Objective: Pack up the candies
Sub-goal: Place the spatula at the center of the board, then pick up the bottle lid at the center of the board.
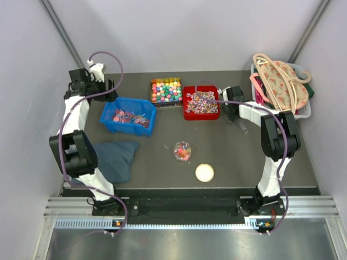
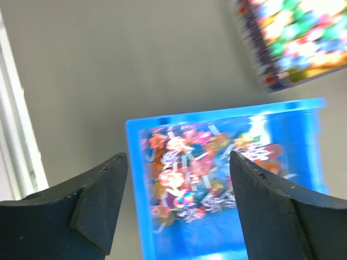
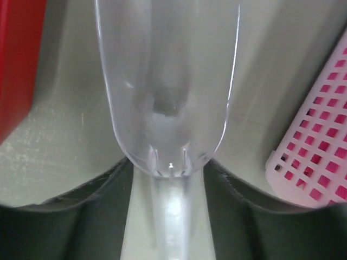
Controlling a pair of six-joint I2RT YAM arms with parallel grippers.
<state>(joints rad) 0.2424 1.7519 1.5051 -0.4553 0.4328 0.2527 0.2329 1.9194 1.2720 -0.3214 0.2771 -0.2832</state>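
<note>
Candies fill a blue bin [image 1: 128,116], a red bin [image 1: 201,102] and a box of bright cubes [image 1: 166,90]. A few more sit in a small clear jar [image 1: 182,151] at mid-table. My left gripper [image 1: 107,89] hangs behind the blue bin. In the left wrist view it [image 2: 178,162] stands open over the bin's candies [image 2: 190,168], with nothing between its fingers. My right gripper [image 1: 234,108] is just right of the red bin. In the right wrist view it [image 3: 168,168] is open. A clear plastic scoop [image 3: 165,81] lies between its jaws, with a gap on each side of the handle.
A round cream lid [image 1: 204,172] lies near the front, and a dark blue cloth [image 1: 116,157] lies front left. A white basket [image 1: 303,105] holding a patterned bag stands at the back right. Grey walls close in the sides and back.
</note>
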